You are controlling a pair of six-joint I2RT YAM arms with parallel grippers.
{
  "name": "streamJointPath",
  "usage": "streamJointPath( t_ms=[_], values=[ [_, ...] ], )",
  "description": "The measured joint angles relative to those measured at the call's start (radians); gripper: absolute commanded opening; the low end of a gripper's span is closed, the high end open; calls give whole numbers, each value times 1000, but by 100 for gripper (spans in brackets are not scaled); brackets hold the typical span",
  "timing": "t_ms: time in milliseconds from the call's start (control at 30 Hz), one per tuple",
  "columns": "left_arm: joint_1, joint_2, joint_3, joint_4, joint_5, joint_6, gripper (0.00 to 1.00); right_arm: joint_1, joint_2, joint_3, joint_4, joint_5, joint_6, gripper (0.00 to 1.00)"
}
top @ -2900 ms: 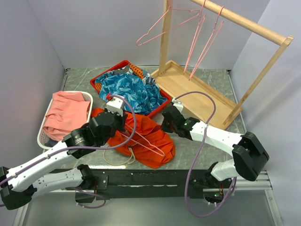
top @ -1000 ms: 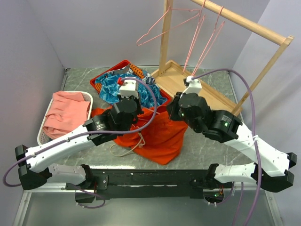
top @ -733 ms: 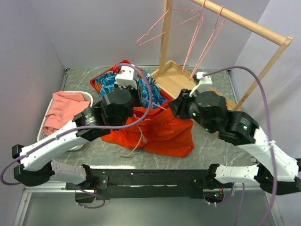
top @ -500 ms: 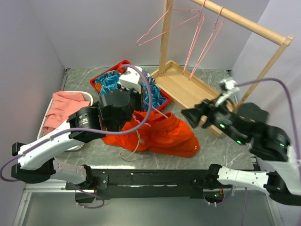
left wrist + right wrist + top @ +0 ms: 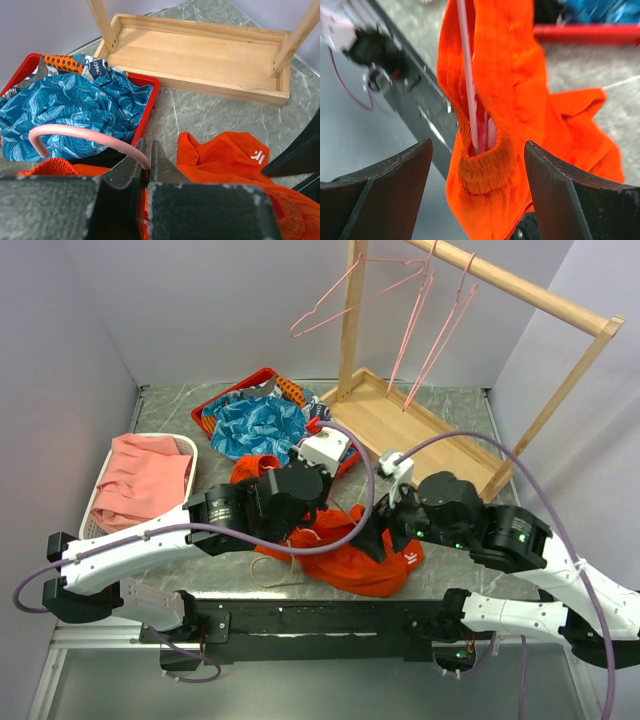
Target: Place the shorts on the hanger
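My right claw [image 5: 477, 150] is released, jaws wide to either side of the shorts [image 5: 510, 80]. The shorts hang bunched by the near edge of the table [image 5: 450, 405], with the hanger [image 5: 466, 75] running its pink wire down into the elastic waistband. My left claw [image 5: 148, 150] is clenched on the hanger's hook, just above the orange cloth. Behind it sits the red tray [image 5: 154, 87] holding a blue garment [image 5: 75, 105]. The white basket [image 5: 188, 447] is to the tray's left. Farthest back, the wooden rack [image 5: 200, 55] carries spare hangers [image 5: 430, 310].
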Motion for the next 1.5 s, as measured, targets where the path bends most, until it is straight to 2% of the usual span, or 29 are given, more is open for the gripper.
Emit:
streamJointPath(
  t_ms=[167, 267, 367, 467, 533, 633, 667, 700, 733, 833, 867, 900, 933, 1067, 1100, 1200, 1500],
  values=[
    [0, -15, -49, 59, -1, 3, 1, 31, 4, -59, -2, -34, 1, 79],
    [-1, -30, -81, 82, 0, 3, 1, 49, 6, -81, 8, -31, 6, 65],
    [-2, -41, -96, 95, 0, 2, 1, 58, 7, -117, 29, -29, 21, 61],
    [-2, -50, -100, 102, 6, 0, 1, 63, 17, -145, 35, -1, 39, 48],
    [-2, -56, -100, 111, 11, 0, 1, 66, 27, -156, 42, 18, 52, 44],
    [-2, -60, -100, 122, 15, -1, 1, 70, 30, -169, 56, 34, 68, 5],
    [-2, -60, -100, 126, 16, -1, 1, 72, 30, -171, 58, 40, 75, 0],
    [-2, -60, -100, 128, 18, -2, 4, 72, 30, -173, 62, 43, 74, 0],
    [-1, -58, -100, 130, 18, -1, 12, 78, 30, -175, 69, 45, 76, 0],
    [1, -57, -100, 132, 18, -8, 19, 97, 29, -180, 76, 62, 86, 0],
    [0, -56, -99, 136, 18, -11, 24, 100, 27, -182, 77, 72, 90, 0],
    [0, -56, -97, 140, 18, -14, 48, 104, 26, -186, 78, 84, 101, 0],
    [0, -55, -95, 144, 19, -19, 58, 107, 22, -191, 78, 95, 113, 0],
    [-2, -55, -71, 161, 22, -39, 82, 113, -7, -217, 66, 158, 159, 0],
    [-2, -55, -65, 161, 24, -39, 91, 115, -16, -221, 67, 172, 168, 0],
    [-2, -56, -40, 156, 41, -50, 99, 120, -50, -235, 68, 202, 194, 0],
    [-3, -124, -19, 109, 104, -82, 97, 125, -152, -243, -27, 271, 280, 0]
  ],
)
